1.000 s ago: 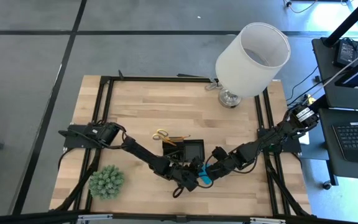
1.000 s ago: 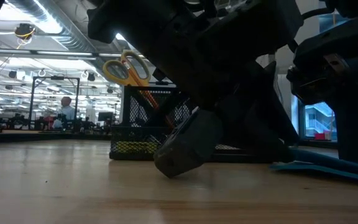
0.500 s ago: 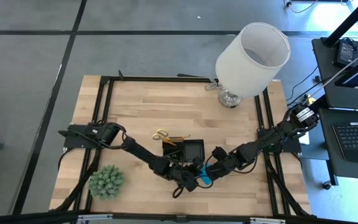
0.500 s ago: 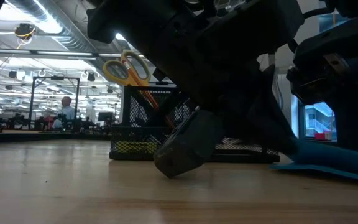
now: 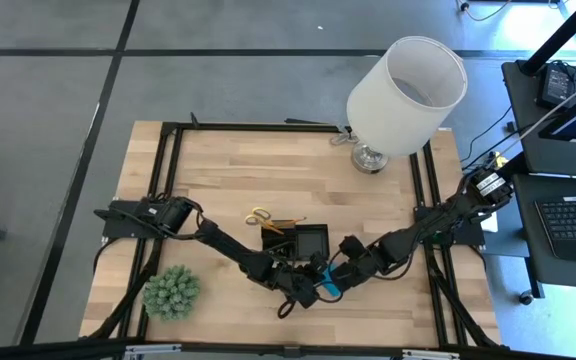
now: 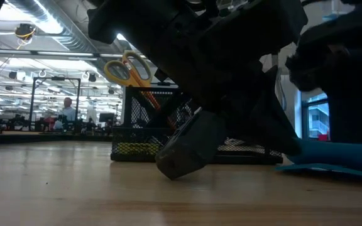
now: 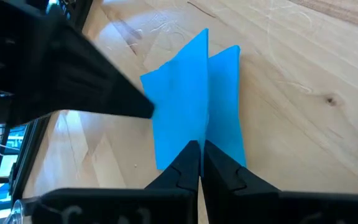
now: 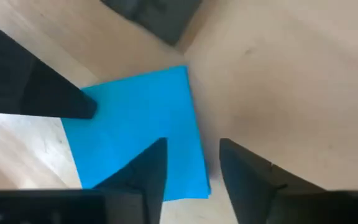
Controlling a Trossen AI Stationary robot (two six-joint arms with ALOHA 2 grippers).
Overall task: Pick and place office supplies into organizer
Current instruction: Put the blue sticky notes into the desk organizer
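The bright blue square pad lies on the wood near the table's front, between my two grippers. My left gripper is shut on it. My right gripper hangs open over the pad's opposite edge, one finger above the pad and one past the edge; whether it touches the pad I cannot tell. Just behind stands the black mesh organizer, with yellow-handled scissors and orange pencils sticking up out of it. My left gripper pinches the blue pad at one edge between its two fingertips, slanting down from the table's left. Blue paper splays up on both sides of the fingers. That end is raised, and so is the part toward my right gripper.
A green spiky plant ball sits at the front left. A big white lamp stands at the back right. Bare wood lies across the table's far half and to the right of the pad.
In the low view, the end of the blue pad beside my left gripper has come up off the table, and the part toward my right gripper has come up too.
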